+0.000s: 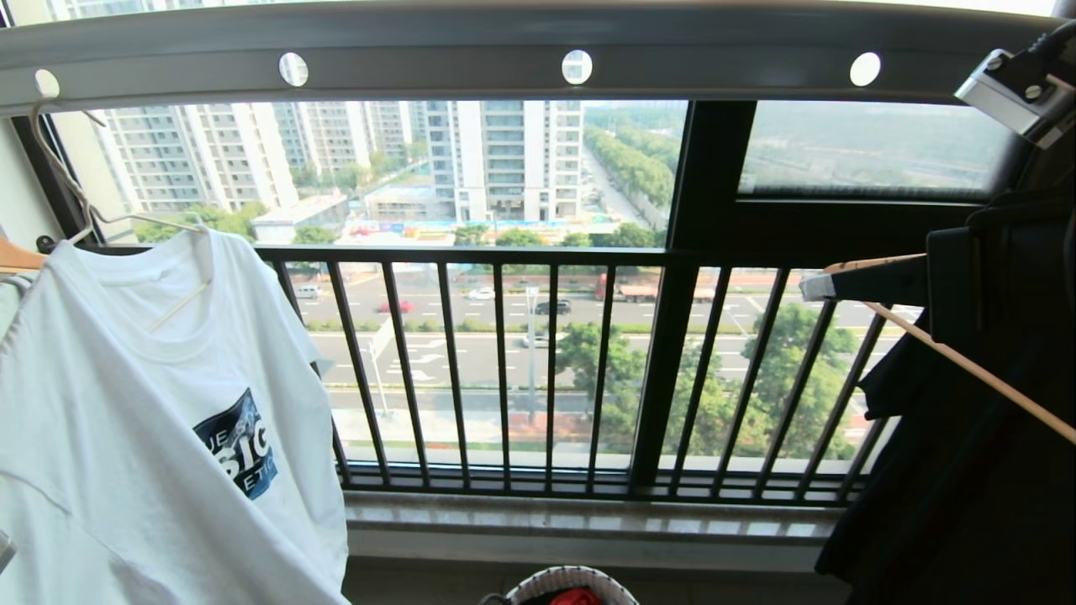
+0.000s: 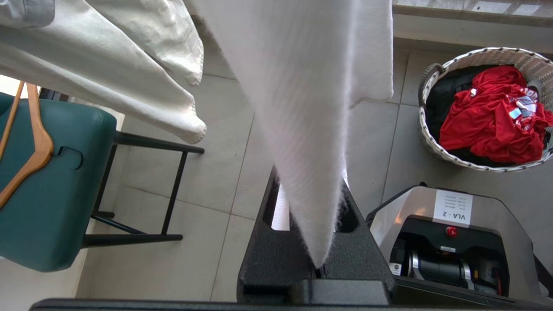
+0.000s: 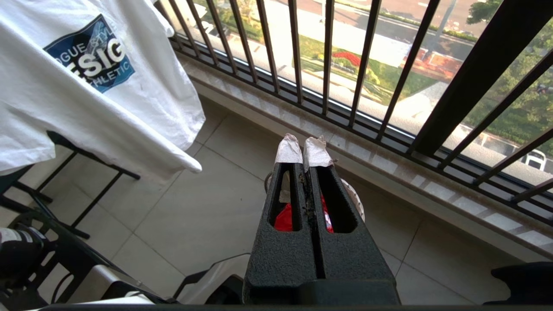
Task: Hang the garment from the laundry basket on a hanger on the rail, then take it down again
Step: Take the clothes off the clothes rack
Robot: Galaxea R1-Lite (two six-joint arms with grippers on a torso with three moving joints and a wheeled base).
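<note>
Hanging at about 9 o'clock of the head view: the garment, a white T-shirt with a dark blue chest logo, draped over the hanger; hence the hanging half of the task looks done and the taking-down half is in hand.
Hanger: a thin cream wire frame, its long hook passed through the leftmost round hole of the rail, so the shirt's weight is borne by the rail and not by an arm.
Wooden hanger: lies on a green chair beside the shirt, apart from the work.
Left tool: clenched on a fold of the shirt's lower cloth, which runs taut from between the jaws up toward 12 o'clock in the left wrist view; judged a grip taken low so that a pull will draw the shirt off the hanger.
Laundry basket: on the floor tiles at 6 o'clock of the head view, under the window railing; it holds a red garment over dark cloth, and stands near enough to receive the shirt.
Right tool: shut on nothing, parked above the basket, well apart from the shirt.
Dark clothing: hangs at 3 o'clock of the head view, clear of the work.
</note>
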